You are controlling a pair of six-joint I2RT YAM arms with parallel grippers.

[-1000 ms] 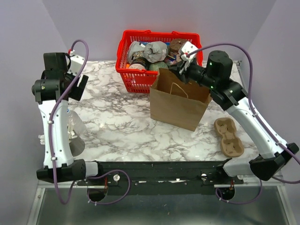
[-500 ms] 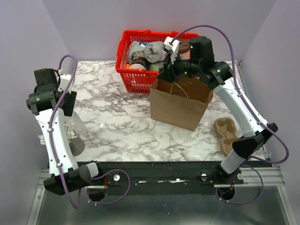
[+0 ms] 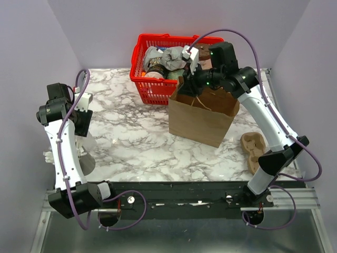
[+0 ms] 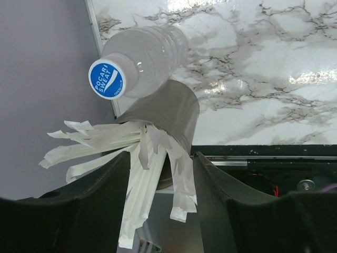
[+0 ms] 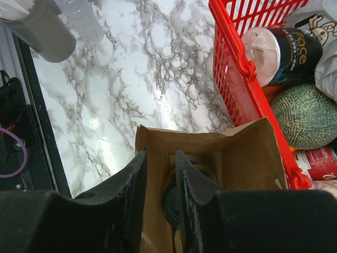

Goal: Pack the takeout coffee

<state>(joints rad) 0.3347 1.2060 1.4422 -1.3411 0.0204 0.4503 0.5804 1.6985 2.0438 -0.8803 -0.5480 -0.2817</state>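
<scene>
The takeout coffee shows only as a round black lid [image 5: 169, 204] deep inside the open brown paper bag [image 5: 247, 158], in the right wrist view. My right gripper [image 5: 160, 153] hangs over the bag's mouth, open, nothing between its fingers, the lid below them. In the top view the bag [image 3: 202, 118] stands mid-table and hides the coffee, with the right gripper [image 3: 190, 76] at its back rim. My left gripper [image 4: 160, 155] is open over paper-wrapped straws [image 4: 139, 163] that stick out of a grey cup [image 4: 168, 113]. Some straws lie between its fingers.
A clear water bottle [image 4: 145, 52] with a blue cap stands beside the grey cup at the table's left edge. A red basket [image 3: 139, 55] full of groceries stands behind the bag. A brown cup carrier [image 3: 256, 153] lies at the right front.
My right gripper swung left from over the basket to the bag's mouth and its jaws widened a little. My left arm moved nearer, toward the straw cup, its jaws narrowing.
</scene>
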